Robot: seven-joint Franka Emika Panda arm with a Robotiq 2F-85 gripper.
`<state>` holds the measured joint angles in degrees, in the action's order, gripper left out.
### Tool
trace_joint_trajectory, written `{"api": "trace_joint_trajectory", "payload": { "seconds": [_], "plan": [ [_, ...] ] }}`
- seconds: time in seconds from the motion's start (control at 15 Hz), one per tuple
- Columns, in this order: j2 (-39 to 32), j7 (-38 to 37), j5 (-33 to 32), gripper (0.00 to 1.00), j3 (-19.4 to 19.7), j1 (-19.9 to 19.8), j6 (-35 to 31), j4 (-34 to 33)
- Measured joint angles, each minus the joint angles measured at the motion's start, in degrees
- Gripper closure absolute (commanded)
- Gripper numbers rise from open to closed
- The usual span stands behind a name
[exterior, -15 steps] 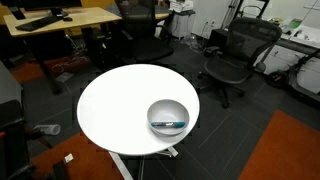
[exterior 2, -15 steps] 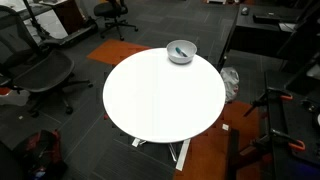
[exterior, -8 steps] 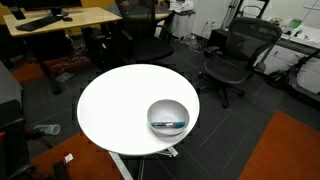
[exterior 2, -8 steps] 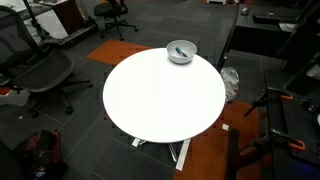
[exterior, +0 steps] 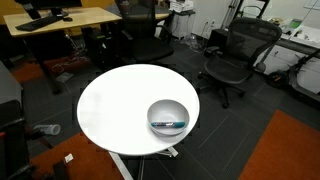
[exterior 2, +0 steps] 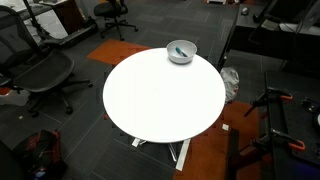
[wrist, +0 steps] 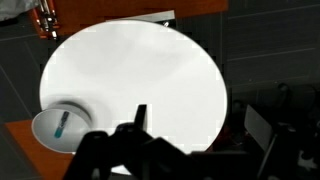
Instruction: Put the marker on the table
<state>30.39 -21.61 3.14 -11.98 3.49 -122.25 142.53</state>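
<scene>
No legible writing in any view.
The table (exterior: pixel 112 112) shows a plain white top with no print on it in both exterior views and the wrist view; the marker (wrist: pixel 62 124) lying in the bowl (wrist: pixel 44 137) is too small and blurred for any label or brand to be made out; the bowl's surface carries no readable mark either.

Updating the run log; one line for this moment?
marker: inside bowl | bowl: near table edge | gripper: apart from marker, opening unclear
</scene>
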Motion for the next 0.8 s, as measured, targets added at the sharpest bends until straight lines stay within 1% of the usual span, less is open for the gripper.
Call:
{"api": "trace_joint_trajectory", "payload": {
  "seconds": [0.33, 0.53, 0.8],
  "plan": [
    [-2.2, 1.0, -7.4, 0.0, 5.6, -6.6, -0.2, -2.6],
    [-6.1, 1.5, -10.0, 0.0, 9.1, -9.8, -1.8, -5.5],
    [-13.1, 1.5, -11.9, 0.0, 12.6, -12.9, -6.1, -9.8]
  ]
}}
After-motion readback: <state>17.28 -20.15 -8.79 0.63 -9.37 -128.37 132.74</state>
